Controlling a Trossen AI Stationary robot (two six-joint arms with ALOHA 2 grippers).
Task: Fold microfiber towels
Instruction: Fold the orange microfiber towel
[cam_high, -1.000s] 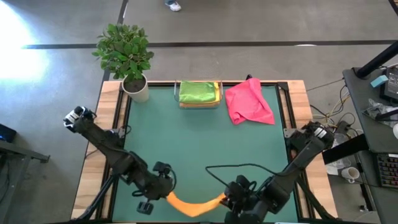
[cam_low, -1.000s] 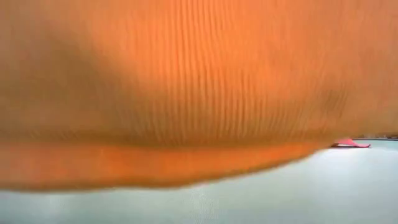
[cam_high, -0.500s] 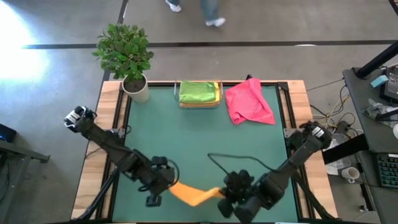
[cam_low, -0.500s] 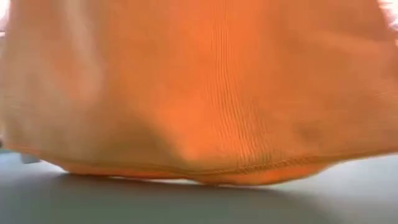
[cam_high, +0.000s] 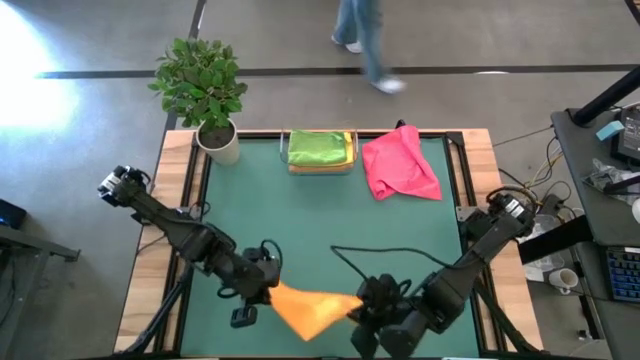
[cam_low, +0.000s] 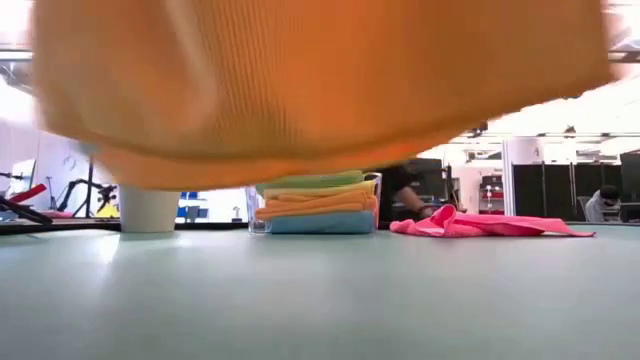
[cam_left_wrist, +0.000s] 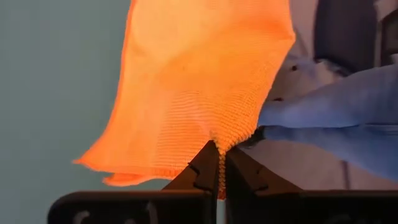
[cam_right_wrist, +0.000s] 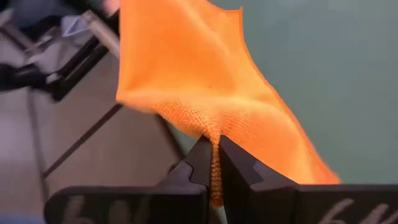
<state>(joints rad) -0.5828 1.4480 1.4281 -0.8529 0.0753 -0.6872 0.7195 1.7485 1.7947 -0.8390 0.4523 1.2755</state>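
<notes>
Orange towel (cam_high: 312, 308): held up over the near edge of the green tabletop (cam_high: 320, 220).
Left fingers (cam_left_wrist: 219, 163): pinched tight on one corner.
Right fingers (cam_right_wrist: 213, 163): pinched tight on the other corner.
Pink towel (cam_high: 400, 165): lies crumpled at the far edge.
Folded stack (cam_low: 315, 202): beside it.

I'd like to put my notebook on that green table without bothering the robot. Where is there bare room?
The middle of the green table is bare, between the towel stack and pink towel at the far edge and both grippers at the near edge. There the left gripper and right gripper hold an orange towel: crowded.
</notes>
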